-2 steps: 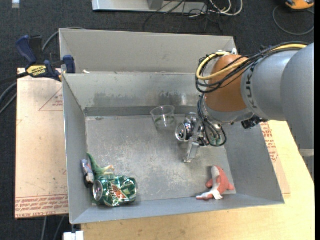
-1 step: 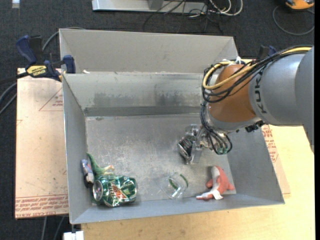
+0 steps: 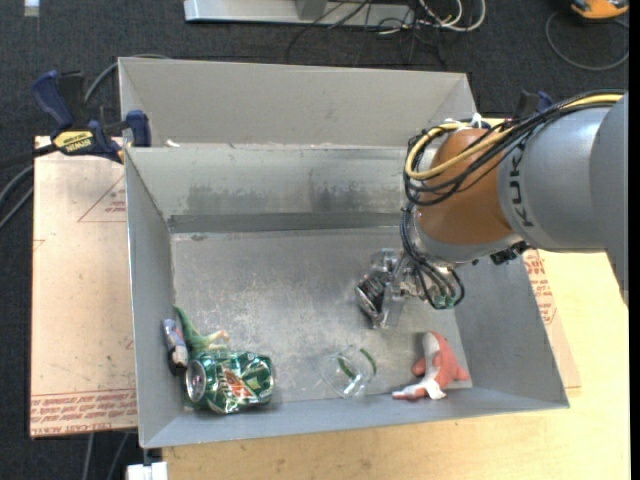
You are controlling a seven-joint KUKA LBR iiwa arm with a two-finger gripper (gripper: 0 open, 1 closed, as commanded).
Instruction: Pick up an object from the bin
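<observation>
Over the floor of the grey bin [image 3: 150, 268], right of centre, the arm [image 3: 560, 178] holds its hand [image 3: 376, 298] low; I cannot tell whether it is spread or pressed together. A crushed green can [image 3: 230, 380] lies front left, a red-and-white thing [image 3: 437, 368] front right, and a small clear scrap [image 3: 352, 368] near the hand, towards the front.

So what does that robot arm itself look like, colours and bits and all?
The arm is a thick, rounded grey tube with dark lettering on its side. Its wrist wears a smooth orange cover, and yellow and black cables loop round that. At the tip sits a small pincer of dark and silvery metal, with thin dark wires beside it.
</observation>
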